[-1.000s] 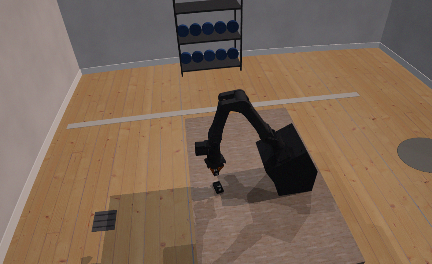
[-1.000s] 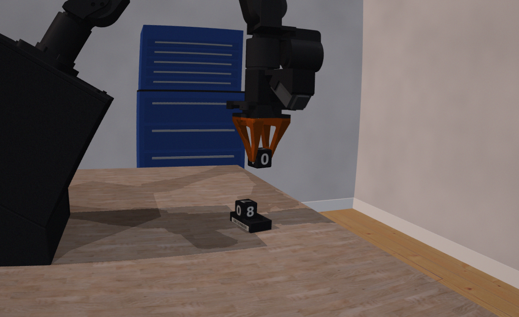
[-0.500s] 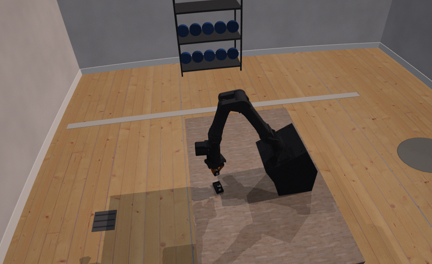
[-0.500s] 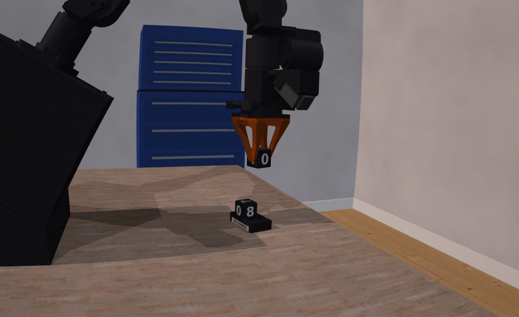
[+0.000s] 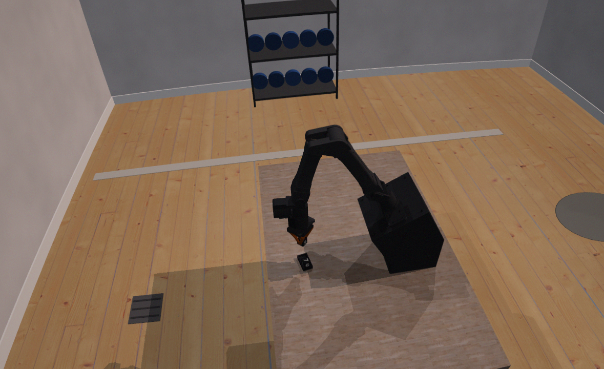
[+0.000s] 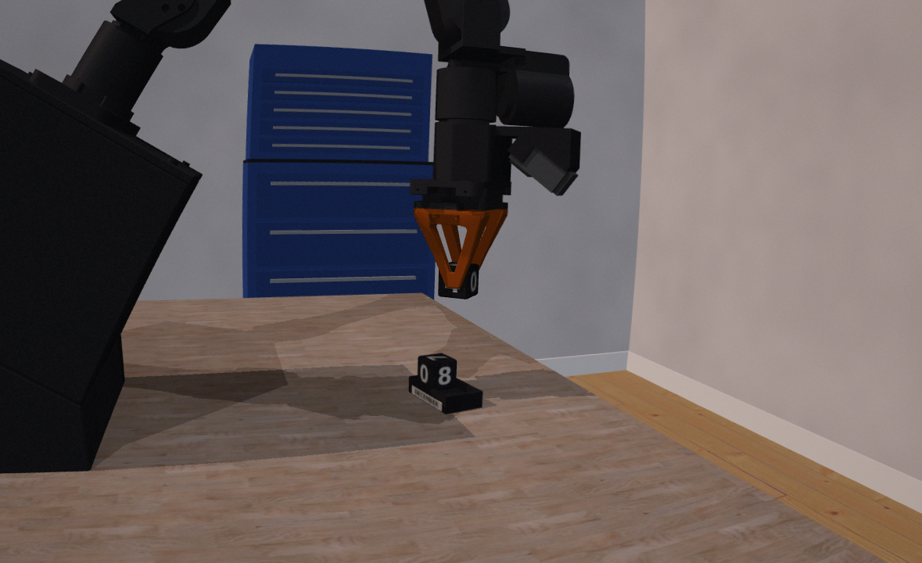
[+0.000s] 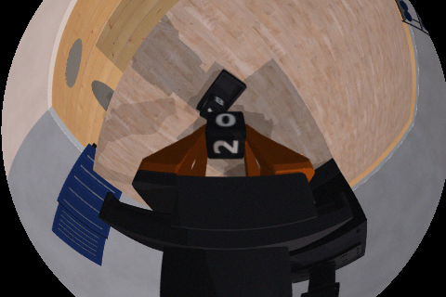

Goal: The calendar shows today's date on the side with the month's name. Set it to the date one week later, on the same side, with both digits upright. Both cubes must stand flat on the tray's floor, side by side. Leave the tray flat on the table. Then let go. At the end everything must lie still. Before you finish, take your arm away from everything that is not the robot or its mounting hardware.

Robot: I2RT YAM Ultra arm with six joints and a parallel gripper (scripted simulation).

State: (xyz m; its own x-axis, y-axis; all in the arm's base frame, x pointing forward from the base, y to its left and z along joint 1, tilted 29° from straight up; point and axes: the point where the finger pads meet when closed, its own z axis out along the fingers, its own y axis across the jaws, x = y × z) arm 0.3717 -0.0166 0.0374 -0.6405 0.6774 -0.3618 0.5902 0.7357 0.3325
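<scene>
My gripper [image 6: 458, 276] with orange fingers is shut on a black digit cube [image 6: 464, 283] and holds it high above the table. That cube shows a 0 on one side in the exterior view, and a 0 and a 2 in the wrist view [image 7: 226, 135]. The black calendar tray [image 6: 446, 396] lies flat on the table below and slightly in front of the gripper; it also shows in the top view [image 5: 305, 262] and in the wrist view [image 7: 221, 92]. One digit cube [image 6: 436, 370] stands in the tray, showing 0 and 8 on two sides. The tray's other place is empty.
The arm's black base box [image 5: 400, 222] stands on the table to the left of the tray in the exterior view. A blue drawer cabinet [image 6: 338, 171] stands behind the table. The table's edge and a beige wall [image 6: 800, 209] lie beyond the tray.
</scene>
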